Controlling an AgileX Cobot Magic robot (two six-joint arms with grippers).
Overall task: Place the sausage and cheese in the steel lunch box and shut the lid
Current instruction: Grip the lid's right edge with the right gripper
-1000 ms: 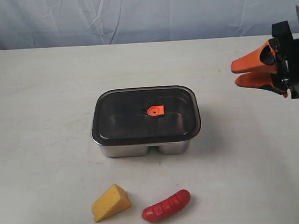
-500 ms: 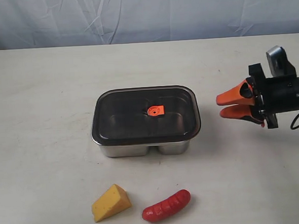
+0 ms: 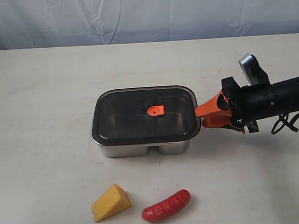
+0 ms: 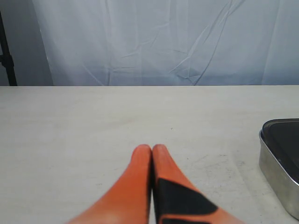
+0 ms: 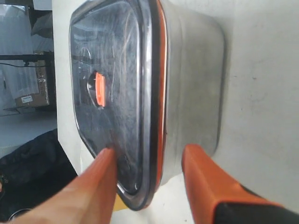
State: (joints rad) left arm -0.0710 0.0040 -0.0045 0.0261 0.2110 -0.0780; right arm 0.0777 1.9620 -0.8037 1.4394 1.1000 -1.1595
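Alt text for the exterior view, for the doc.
The open right gripper is at the right edge of the dark lid on the steel lunch box. The cheese and the sausage lie on the table nearer the camera, cheese on the left.

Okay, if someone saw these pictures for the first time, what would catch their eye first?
The shiny steel lunch box at centre, its dark lid on, with the right gripper open, orange fingers either side of the lid's rim at the box's right end. Then the yellow cheese and red sausage, side by side on the table in front of the box.
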